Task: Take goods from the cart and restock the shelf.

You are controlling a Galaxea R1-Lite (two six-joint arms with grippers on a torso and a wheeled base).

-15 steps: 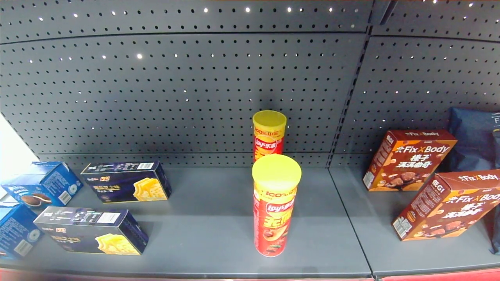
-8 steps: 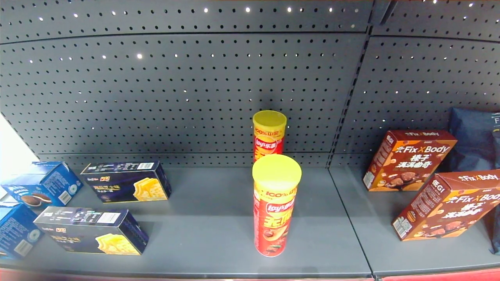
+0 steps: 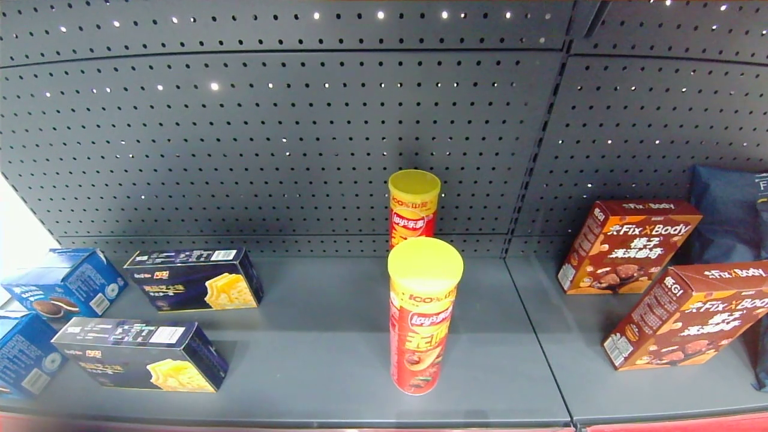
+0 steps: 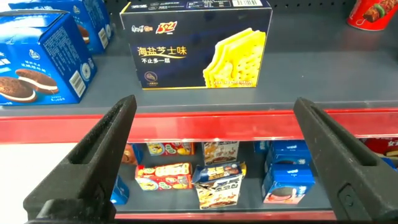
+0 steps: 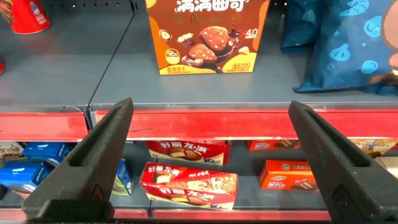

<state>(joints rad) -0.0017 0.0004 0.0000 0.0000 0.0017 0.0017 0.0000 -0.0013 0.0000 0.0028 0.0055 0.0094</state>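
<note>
The grey shelf (image 3: 324,354) holds two upright red chip cans with yellow lids, the front can (image 3: 423,324) ahead of the rear can (image 3: 413,210). Before the shelf's red edge, the left gripper (image 4: 214,106) gapes empty facing a dark cracker box (image 4: 202,46). The right gripper (image 5: 210,104), equally spread, faces a brown cookie box (image 5: 208,34).
</note>
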